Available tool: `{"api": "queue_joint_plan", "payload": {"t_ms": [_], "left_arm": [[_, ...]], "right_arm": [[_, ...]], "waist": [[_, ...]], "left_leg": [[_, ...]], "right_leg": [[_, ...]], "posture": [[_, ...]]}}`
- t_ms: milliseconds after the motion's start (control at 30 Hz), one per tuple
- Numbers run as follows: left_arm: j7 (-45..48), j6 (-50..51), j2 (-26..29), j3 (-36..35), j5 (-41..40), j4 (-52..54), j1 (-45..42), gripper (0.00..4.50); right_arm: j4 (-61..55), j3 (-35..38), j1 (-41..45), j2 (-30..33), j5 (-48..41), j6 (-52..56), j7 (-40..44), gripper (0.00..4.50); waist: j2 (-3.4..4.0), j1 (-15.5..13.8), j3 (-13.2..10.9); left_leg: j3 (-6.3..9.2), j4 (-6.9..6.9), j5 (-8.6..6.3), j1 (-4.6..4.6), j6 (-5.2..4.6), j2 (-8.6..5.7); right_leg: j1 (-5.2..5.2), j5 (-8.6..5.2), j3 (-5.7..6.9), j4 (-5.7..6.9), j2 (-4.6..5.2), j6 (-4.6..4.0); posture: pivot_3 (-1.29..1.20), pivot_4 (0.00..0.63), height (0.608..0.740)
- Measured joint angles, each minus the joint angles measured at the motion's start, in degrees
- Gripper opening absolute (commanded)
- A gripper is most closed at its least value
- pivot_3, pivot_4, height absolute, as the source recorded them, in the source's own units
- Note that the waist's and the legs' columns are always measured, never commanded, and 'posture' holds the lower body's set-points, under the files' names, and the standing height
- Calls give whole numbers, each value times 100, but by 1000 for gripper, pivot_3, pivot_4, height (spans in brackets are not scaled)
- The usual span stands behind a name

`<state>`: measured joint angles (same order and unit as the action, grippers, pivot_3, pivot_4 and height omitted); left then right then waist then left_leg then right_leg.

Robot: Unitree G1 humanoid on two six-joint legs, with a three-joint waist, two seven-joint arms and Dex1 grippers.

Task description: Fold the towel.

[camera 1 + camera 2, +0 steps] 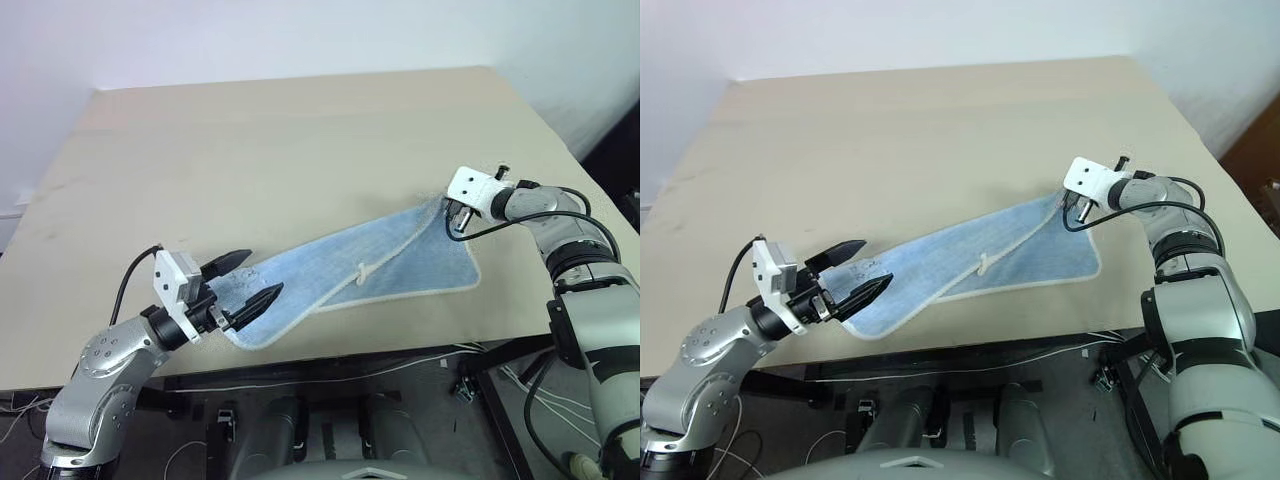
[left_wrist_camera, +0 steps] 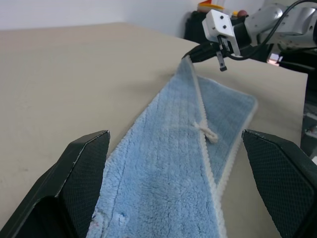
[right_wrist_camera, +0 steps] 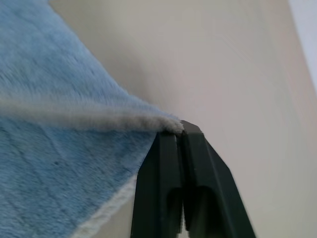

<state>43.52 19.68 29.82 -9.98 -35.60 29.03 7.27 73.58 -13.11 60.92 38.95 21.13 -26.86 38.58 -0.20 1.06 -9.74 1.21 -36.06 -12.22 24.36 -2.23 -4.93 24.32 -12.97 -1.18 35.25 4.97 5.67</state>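
A beige table (image 1: 250,150) holds a light blue towel (image 1: 400,260); the right gripper (image 1: 447,208) pinches its far corner, the left gripper (image 1: 245,283) gapes wide over its near end

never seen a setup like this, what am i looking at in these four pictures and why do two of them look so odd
This is a two-armed robot standing at a beige table, meant to fold a towel. The two wide pictures come from cameras in its head, looking down over its arms. The two odd ones come from cameras on its wrists, looking out between each gripper's two black fingers.

On the table lies a light blue towel with pale stitched edging and a small white loop tag. It is already partly doubled over.

The right gripper is shut, pinching the towel's far corner; its wrist picture shows the closed fingers on the edging. The left gripper is open, its fingers spread on either side of the towel's near end, not gripping it.
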Motion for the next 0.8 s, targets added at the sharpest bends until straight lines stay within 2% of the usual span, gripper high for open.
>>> {"api": "queue_joint_plan", "payload": {"t_ms": [267,433,600,800], "left_arm": [[99,-143,0,-41,11,-147,79,4500],[-22,-110,-6,-29,1,-108,-43,4500],[-96,33,-57,38,-75,-82,-141,4500],[-79,210,-64,242,-118,-115,-171,4500]], "right_arm": [[-1,78,20,153,-128,-208,808,28],[-182,784,406,235,-847,313,1032,28],[-1014,1393,505,90,-1624,1159,1122,28],[-2413,1534,-4,-394,-1965,1567,635,28]], "waist": [[0,1,0],[6,5,-4],[7,7,-5],[7,-31,-4]], "left_leg": [[0,0,0,0,0,0],[1,1,0,-1,1,2],[1,3,-1,-1,0,2],[2,1,-1,-1,0,1]], "right_leg": [[0,0,-1,0,1,0],[2,0,-2,3,2,0],[3,0,-5,3,2,0],[4,1,-3,8,3,2]], "posture": [[0,150,740],[0,150,740],[0,150,740],[0,150,740]]}}
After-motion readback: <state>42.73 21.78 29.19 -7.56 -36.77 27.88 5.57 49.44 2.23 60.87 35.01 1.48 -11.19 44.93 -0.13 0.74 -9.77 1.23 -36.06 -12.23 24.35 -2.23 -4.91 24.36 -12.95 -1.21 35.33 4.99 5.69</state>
